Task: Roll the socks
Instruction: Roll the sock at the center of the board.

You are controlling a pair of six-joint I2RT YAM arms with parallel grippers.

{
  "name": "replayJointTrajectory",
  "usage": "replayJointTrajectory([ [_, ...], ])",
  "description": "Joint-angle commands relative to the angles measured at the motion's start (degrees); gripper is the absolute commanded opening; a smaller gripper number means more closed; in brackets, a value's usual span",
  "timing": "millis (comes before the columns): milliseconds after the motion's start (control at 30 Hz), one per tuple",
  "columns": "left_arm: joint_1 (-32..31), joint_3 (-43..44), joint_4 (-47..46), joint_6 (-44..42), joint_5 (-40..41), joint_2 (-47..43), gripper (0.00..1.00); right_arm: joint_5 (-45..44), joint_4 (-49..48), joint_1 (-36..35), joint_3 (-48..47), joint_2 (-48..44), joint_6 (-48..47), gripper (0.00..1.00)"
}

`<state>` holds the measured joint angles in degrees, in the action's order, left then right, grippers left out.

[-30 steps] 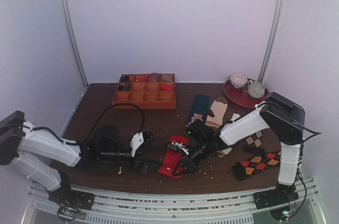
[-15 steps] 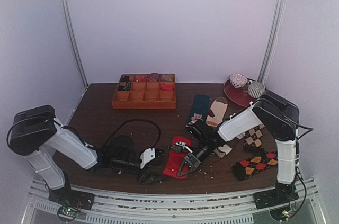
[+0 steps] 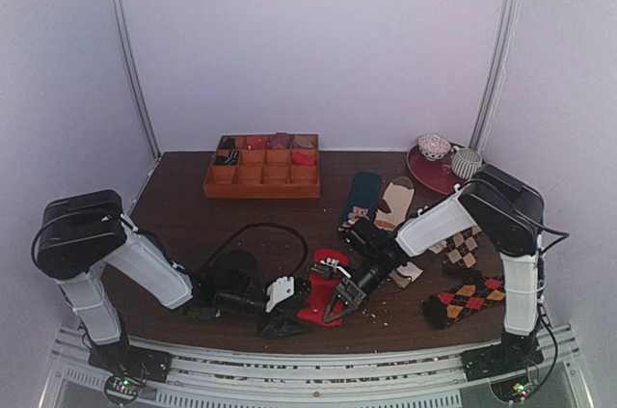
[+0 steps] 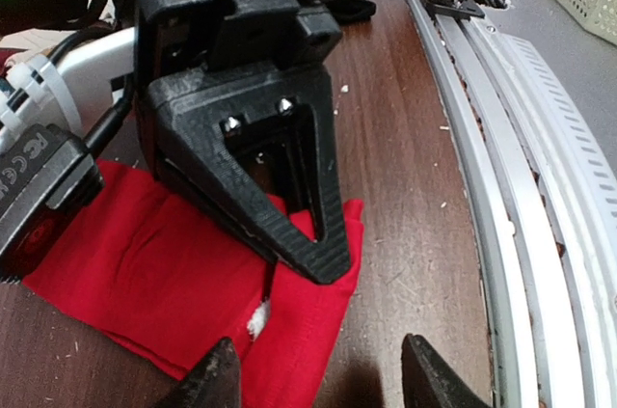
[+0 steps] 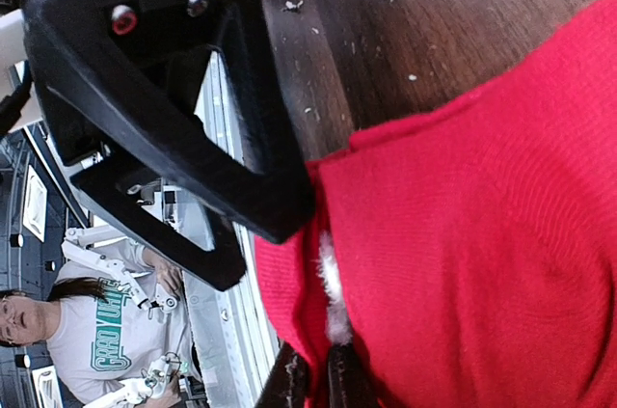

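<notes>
Socks (image 3: 323, 285) lie flat near the near edge of the surface (image 3: 174, 205), about mid-width. Right gripper (image 5: 316, 381) is closed tight, apparently pinching the near hem to anchor it. Left gripper (image 4: 323, 384) is half open and empty, straddling the same corner, likely to start the roll. Crowded: right's finger sits just ahead of left's jaws. Argyle socks (image 3: 463, 297) and teal sock (image 3: 362, 198) are well clear.

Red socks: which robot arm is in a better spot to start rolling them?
Probably the right. The right gripper is shut on the near edge of the socks. The left gripper is open beside that corner, holding nothing.
</notes>
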<state>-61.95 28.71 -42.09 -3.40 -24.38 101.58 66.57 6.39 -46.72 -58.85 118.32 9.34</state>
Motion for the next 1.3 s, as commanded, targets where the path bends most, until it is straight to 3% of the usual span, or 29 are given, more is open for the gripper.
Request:
replayJointTrajectory([
  [0,-0.19,1.82,-2.00,-0.68,-0.67,2.81,0.56,-7.10,6.26,0.58,2.17,4.49,-0.40,0.06],
  [267,-0.27,2.82,2.99,-1.26,-0.31,4.47,0.47,-6.04,6.18,0.58,2.19,4.10,-0.38,0.06],
  [433,-0.32,4.77,7.51,-0.81,-0.12,6.16,0.20,-5.34,6.47,0.66,1.68,3.91,-0.59,0.06],
  [467,-0.36,4.90,8.03,-0.35,-0.27,6.44,0.07,-5.34,6.78,0.64,1.64,3.77,-0.89,0.06],
  [500,-0.36,4.67,8.02,0.46,-0.31,6.49,0.00,-5.22,7.28,0.62,1.49,3.47,-1.61,0.06],
  [633,-0.23,1.87,5.94,6.49,-0.96,5.22,0.00,-5.60,8.37,0.71,1.19,-0.22,-4.17,0.14],
  [700,-0.04,2.50,10.39,9.63,-0.74,4.68,0.00,-6.88,5.36,0.90,2.41,-4.82,-3.52,0.31],
  [733,0.11,3.14,13.18,11.27,-0.75,4.54,0.00,-8.03,2.54,1.05,3.37,-8.09,-2.16,0.46],
  [767,0.36,4.05,16.45,12.61,-0.88,4.44,0.00,-9.63,-0.65,1.17,4.50,-11.58,-0.89,0.52],
  [933,2.62,6.33,27.45,18.22,-4.74,3.81,0.00,-21.92,-20.50,0.77,15.19,-30.33,1.78,0.59],
  [1033,5.70,6.33,31.33,21.03,-9.31,4.57,0.00,-31.89,-27.07,-2.59,23.13,-40.21,-5.41,0.61],
  [1267,8.95,10.12,40.14,20.46,-13.31,7.08,0.00,-53.39,-34.58,-15.64,32.16,-42.29,-22.24,0.63],
])
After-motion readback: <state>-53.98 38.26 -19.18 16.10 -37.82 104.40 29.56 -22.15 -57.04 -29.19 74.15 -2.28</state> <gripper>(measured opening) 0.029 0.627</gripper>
